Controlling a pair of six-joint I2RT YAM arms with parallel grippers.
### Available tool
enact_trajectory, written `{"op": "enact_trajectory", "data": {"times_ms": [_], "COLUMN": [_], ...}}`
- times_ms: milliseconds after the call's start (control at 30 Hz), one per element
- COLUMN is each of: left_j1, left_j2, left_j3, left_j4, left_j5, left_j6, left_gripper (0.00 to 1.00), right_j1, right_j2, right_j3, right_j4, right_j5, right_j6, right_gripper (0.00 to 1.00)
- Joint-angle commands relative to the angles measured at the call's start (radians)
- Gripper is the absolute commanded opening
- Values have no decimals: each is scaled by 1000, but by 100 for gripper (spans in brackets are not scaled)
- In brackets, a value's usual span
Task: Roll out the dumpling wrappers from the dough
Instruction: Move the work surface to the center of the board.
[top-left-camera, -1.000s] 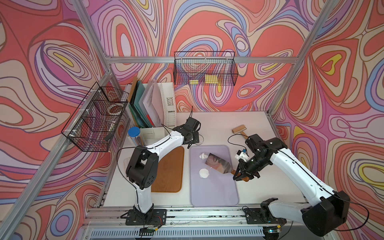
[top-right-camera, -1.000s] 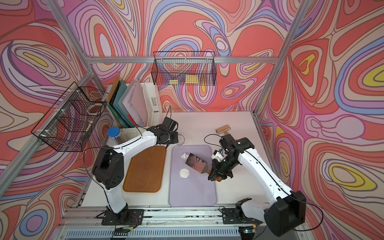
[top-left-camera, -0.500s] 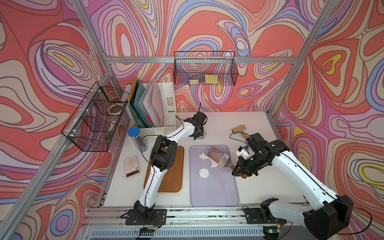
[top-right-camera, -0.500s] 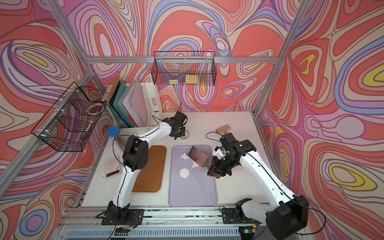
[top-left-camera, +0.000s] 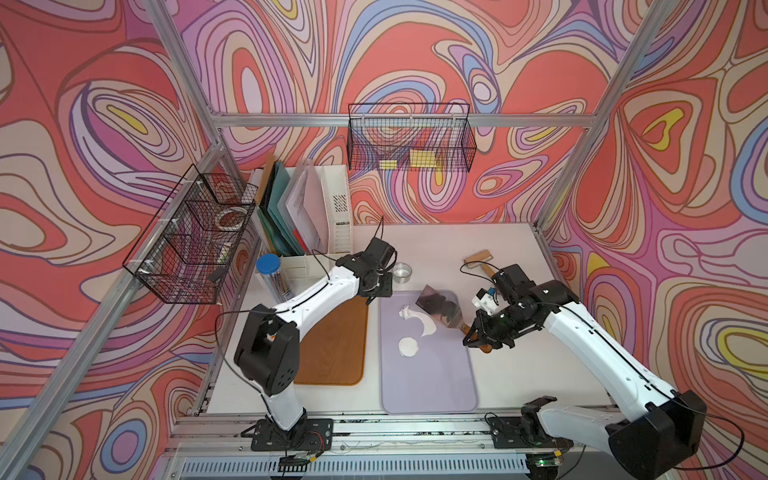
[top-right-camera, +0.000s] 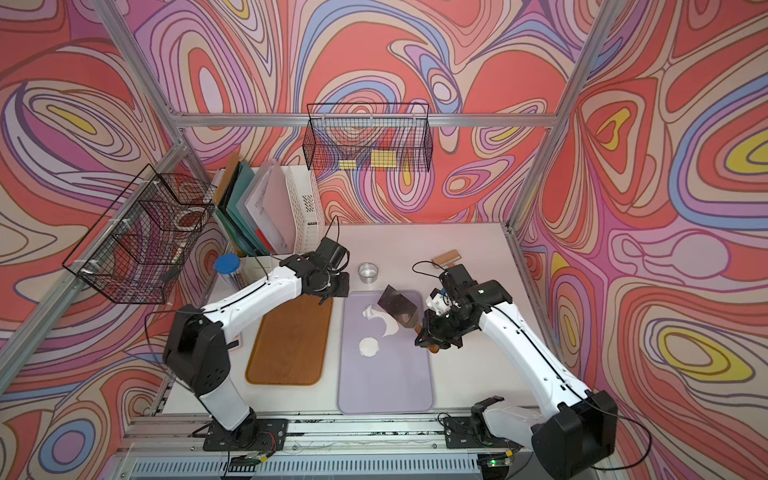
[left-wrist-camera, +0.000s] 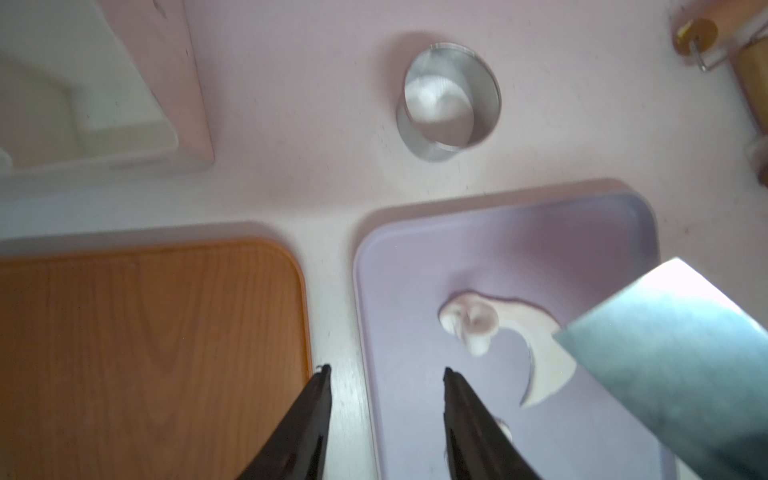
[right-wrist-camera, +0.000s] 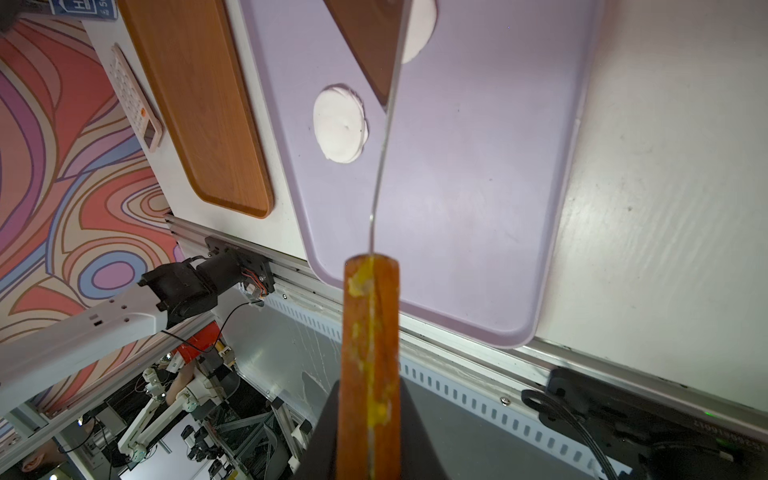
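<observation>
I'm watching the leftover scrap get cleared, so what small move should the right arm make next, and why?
Probably lower the scraper until its edge meets the tray, then slide it under the dough. The right gripper is shut on the scraper's handle, the blade hangs tilted over the ragged dough's end, and the wrapper lies apart from it.

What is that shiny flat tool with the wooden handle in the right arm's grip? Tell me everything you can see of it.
It is a scraper: a broad, thin, mirror-bright metal blade, widest at its free edge, narrowing to an orange-brown wooden handle smeared with yellowish patches. The right gripper is shut on the handle. The blade hangs tilted over the far part of the lilac tray, its lower side overlapping the ragged dough scrap; whether they touch cannot be told.
</observation>
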Motion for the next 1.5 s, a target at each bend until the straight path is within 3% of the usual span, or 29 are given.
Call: {"op": "enact_trajectory", "data": {"times_ms": [0,233,433,600,767,967,1100,1200,1367,1467], "left_j1": [-43,-63,-62,-39,-16,38,40,40,57,119], "left_j2": [-3,66,196,272,332,410,441,390,158,-16], "left_j3": [-156,-220,-135,-81,3,109,169,141,25,-79], "left_j4": [27,100,130,140,130,115,84,94,128,204], "left_j5": [60,85,82,21,-31,-51,-40,-9,19,151], "left_j6": [-65,-112,-128,-132,-116,-105,-96,-97,-54,-19], "left_gripper": [44,38,32,9,1,1,16,28,54,66], "right_j1": [2,2,3,3,3,3,3,3,-21,-58], "right_j2": [10,10,-8,-13,-4,-6,9,17,59,87], "right_j3": [-6,-6,-22,-7,5,-2,-5,-20,-57,-105], "right_j4": [81,92,91,85,81,102,133,191,313,441], "right_j5": [-14,-26,-23,-10,-9,-15,-36,-88,-214,-333], "right_j6": [-10,-15,-10,-14,-20,-4,2,4,-42,-40], "right_gripper": [0,0,0,0,0,0,0,0,0,0]}}
